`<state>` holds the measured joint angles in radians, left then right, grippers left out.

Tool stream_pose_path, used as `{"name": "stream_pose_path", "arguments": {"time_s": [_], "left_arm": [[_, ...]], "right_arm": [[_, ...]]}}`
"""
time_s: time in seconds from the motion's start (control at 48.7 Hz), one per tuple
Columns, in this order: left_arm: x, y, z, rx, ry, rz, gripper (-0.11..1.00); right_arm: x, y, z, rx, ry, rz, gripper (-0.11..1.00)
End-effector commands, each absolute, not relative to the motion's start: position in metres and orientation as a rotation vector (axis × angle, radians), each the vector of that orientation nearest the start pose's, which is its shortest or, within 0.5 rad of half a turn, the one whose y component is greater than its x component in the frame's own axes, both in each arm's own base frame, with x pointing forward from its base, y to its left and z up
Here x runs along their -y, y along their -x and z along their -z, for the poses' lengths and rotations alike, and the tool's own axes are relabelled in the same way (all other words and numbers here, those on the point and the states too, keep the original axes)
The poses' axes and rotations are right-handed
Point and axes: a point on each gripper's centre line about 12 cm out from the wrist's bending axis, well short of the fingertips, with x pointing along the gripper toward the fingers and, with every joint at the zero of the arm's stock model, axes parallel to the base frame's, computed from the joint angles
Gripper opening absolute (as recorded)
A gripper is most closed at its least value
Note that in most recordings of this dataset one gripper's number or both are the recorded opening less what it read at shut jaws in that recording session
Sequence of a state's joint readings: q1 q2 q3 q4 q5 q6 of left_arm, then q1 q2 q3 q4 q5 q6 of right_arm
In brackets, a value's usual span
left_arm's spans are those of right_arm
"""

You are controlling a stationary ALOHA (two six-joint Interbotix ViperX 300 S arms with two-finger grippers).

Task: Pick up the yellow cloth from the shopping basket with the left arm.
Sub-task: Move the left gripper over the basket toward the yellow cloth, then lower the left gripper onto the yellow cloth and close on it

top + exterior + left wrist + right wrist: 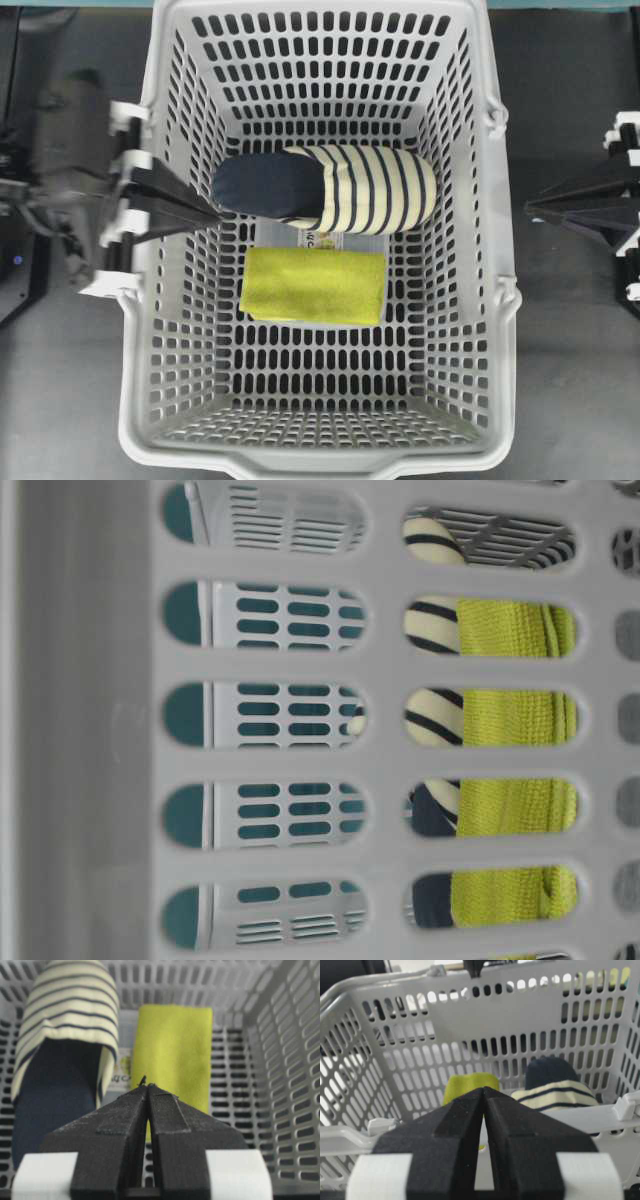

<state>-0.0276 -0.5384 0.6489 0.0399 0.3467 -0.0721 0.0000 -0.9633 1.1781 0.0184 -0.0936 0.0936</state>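
Down on the slotted floor of your light-grey plastic shopping basket (pixel 160 300), the soft yellow-green cloth rectangle (pixel 314 286) lies flat, just beside a cream-and-navy striped slipper (pixel 330 189). Your black left gripper (pixel 212 213) hangs over the left wall, pinched closed, empty. Your right gripper (pixel 530 207) waits outside, likewise closed.

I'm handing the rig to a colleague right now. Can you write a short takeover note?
Left gripper: jaws shut, empty, tip over the basket's left wall, near the slipper's navy heel.
Right gripper: jaws shut, empty, outside the basket's right wall.
Cloth: flat on the basket floor beside the slipper.
Done: nothing grasped.
Left: open left jaws, lower onto cloth, grip, lift.
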Motion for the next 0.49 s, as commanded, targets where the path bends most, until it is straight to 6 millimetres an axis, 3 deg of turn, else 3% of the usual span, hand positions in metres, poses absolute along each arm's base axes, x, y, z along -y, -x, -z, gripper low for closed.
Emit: {"name": "stream_pose_path", "arguments": {"time_s": [0.0,0.144,0.205,0.369,0.472], "left_arm": [[0.009,-0.318,-0.337,-0.509,0.008,0.011,0.00],[0.009,-0.342,-0.327,-0.641,-0.002,0.007,0.00],[0.009,-0.351,-0.324,-0.700,-0.003,0.003,0.00],[0.011,-0.369,-0.313,-0.835,-0.008,0.000,0.04],[0.017,-0.380,-0.310,-0.867,-0.017,0.012,0.23]], "right_arm": [[0.001,-0.200,-0.277,-0.104,-0.118,0.011,0.00],[0.001,-0.200,-0.277,-0.107,-0.118,0.011,0.01],[0.002,-0.200,-0.277,-0.111,-0.118,0.018,0.06],[0.004,-0.199,-0.274,-0.144,-0.121,0.028,0.46],[0.003,-0.200,-0.277,-0.146,-0.119,0.026,0.74]]}}
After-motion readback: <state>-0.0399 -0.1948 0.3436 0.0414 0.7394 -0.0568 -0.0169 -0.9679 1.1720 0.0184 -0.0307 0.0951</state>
